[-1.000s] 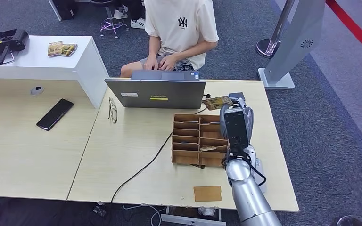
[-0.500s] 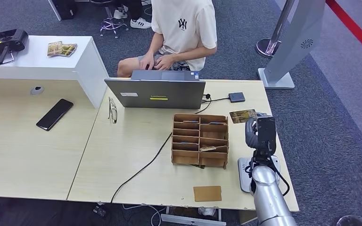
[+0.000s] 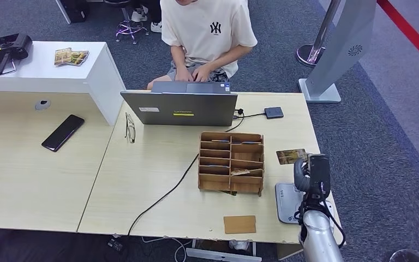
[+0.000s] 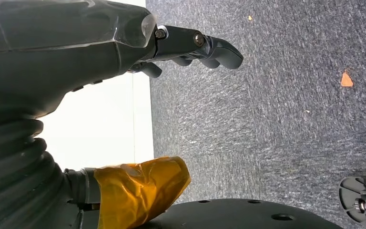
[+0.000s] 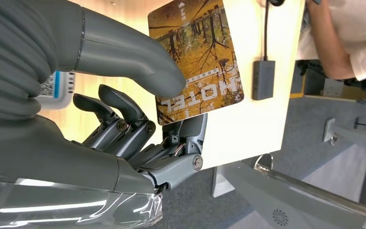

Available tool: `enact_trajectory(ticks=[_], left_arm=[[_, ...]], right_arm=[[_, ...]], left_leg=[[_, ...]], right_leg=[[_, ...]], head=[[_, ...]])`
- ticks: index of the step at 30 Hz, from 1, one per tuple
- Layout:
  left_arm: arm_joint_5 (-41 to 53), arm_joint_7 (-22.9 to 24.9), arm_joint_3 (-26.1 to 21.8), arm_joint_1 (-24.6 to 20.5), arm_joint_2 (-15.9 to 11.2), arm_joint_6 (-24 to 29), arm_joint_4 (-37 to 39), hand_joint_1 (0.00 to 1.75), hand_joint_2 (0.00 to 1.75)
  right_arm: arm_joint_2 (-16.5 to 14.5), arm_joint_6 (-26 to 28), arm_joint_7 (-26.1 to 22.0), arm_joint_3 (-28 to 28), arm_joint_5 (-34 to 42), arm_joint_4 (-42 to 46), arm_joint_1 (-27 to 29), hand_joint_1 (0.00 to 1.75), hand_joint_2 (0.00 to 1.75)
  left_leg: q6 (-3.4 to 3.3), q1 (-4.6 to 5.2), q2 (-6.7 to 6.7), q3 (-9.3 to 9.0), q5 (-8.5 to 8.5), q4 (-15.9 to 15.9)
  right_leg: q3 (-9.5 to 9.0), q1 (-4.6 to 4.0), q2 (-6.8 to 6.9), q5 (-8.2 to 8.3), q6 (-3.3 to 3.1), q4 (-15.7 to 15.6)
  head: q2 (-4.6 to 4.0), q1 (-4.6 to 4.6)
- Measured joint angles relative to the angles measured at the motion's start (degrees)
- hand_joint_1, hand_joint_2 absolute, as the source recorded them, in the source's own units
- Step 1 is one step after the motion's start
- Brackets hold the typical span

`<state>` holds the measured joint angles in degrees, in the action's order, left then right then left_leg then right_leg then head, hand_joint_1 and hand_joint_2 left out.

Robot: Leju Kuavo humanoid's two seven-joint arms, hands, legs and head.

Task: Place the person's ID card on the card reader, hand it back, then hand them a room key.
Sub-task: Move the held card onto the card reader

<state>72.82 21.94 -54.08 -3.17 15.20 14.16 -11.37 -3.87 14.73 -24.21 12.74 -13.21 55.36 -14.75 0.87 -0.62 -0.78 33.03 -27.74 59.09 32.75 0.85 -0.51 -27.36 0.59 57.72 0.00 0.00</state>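
Holding a card [image 3: 291, 156] above the desk's [image 3: 158, 207] right edge, the robot's right hand [image 3: 311, 173] appears in the head view to the right of the wooden organizer [image 3: 231, 162], over the grey card reader [image 3: 288, 202]. The card lies nearly flat, its long axis running across the desk, projecting from the hand toward the organizer; the fingers are hidden behind the wrist. A person [image 3: 207, 38] sits behind the laptop [image 3: 180, 108].

Seen from the left wrist, the left hand [image 4: 190, 47] hangs over grey carpet [image 4: 286, 119], its dark fingers [image 4: 219, 50] loosely curled on nothing.

From the right wrist, the thick thumb [image 5: 138, 62] presses the card [image 5: 198, 59], printed with trees and the word "HOTEL", against the darker fingers [image 5: 190, 133] beneath; its far corner is cut off by the frame.
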Motion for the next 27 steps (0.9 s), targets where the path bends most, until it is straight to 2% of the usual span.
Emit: enact_trajectory(ticks=[11,19,27], left_arm=[[-0.50,0.02,-0.43,0.03,0.03,0.15,0.00,0.00,1.75],[-1.12,0.07,-1.05,0.08,0.04,0.96,0.00,0.00,1.75],[-1.38,0.07,-1.59,0.11,0.08,1.01,0.00,0.00,1.75]], right_arm=[[-0.01,-2.52,0.17,0.27,0.27,0.58,1.57,1.75,1.75],[-0.11,-4.96,1.06,0.27,2.06,5.04,5.68,1.75,1.75],[-0.11,-5.11,1.23,0.43,2.54,8.40,7.87,1.75,1.75]], left_leg=[[0.00,0.00,0.00,0.00,0.00,0.00],[-0.02,0.00,0.00,0.04,-0.02,0.00],[-0.02,0.00,0.01,0.05,-0.02,0.00]], right_leg=[[0.00,0.00,-0.01,0.00,0.00,0.00],[0.02,0.00,0.00,-0.02,0.01,0.00],[0.03,0.00,-0.01,-0.01,0.01,0.00]], head=[[0.00,0.00],[0.00,0.00],[0.00,0.00]])
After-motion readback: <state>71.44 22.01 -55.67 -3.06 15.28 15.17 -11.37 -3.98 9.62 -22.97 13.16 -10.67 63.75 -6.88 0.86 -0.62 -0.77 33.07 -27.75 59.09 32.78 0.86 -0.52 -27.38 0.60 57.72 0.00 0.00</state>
